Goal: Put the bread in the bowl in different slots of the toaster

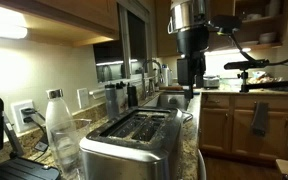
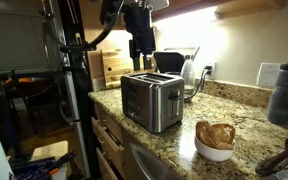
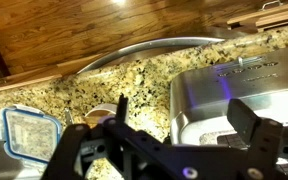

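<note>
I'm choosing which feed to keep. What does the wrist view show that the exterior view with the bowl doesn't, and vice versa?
Only wrist, clearly: a blue-rimmed lidded box. Only exterior: the bread in plain sight in its bowl, a cutting board, a grey bottle. Both: the toaster, the granite counter, the open gripper.

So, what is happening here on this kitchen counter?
A robot arm is at work, but it holds nothing. Its gripper hangs open in the air, higher than the steel toaster and a little to one side of it. The bread lies in the white bowl on the granite counter, apart from the toaster. In an exterior view the slots look empty, so no slice is loaded yet.
</note>
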Robot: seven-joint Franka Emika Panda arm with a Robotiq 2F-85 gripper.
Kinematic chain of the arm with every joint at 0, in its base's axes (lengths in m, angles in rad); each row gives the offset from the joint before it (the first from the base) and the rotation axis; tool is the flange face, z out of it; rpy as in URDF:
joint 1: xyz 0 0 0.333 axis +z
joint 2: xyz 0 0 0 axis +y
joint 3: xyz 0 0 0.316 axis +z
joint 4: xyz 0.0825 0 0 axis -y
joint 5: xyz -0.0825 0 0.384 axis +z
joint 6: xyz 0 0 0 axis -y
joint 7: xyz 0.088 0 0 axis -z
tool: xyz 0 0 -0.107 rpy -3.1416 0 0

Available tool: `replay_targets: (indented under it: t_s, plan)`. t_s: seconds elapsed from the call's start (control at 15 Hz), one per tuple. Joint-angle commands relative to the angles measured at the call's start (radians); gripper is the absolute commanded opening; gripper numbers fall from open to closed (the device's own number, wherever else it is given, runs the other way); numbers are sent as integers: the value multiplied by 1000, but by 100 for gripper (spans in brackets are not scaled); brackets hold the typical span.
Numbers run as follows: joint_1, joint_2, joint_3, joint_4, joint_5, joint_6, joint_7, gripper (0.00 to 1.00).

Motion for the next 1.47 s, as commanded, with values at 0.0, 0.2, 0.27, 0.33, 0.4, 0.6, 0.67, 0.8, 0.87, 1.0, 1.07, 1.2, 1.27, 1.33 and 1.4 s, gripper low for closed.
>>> replay_targets:
  t_s: [0.0, 0.2, 0.27, 0.33, 0.4, 0.6, 0.67, 0.8, 0.87, 1.0, 1.07, 1.2, 1.27, 1.33, 1.4]
  plan:
    - [14, 1, -12, 2, -6, -3, 5, 100]
    - [14, 1, -12, 2, -6, -3, 5, 100]
    - [14, 1, -12, 2, -6, -3, 5, 100]
    - [14, 1, -12, 2, -6, -3, 5, 100]
    - [14, 1, -12, 2, -6, -3, 5, 100]
    - [14, 1, -12, 2, -6, -3, 5, 100]
    - [14, 1, -12, 2, -6, -3, 5, 100]
    - [14, 1, -12, 2, -6, -3, 5, 100]
    - [14, 1, -12, 2, -6, -3, 5, 100]
    - [14, 1, -12, 2, -6, -3, 5, 100]
    - [14, 1, -12, 2, -6, -3, 5, 100]
    - [-2, 11, 2, 8, -29, -8, 55, 100]
    - [-12, 17, 11, 11, -46, -9, 88, 100]
    - [-24, 18, 21, 10, -65, -3, 143, 100]
    - [-28, 19, 24, 10, -78, -2, 179, 100]
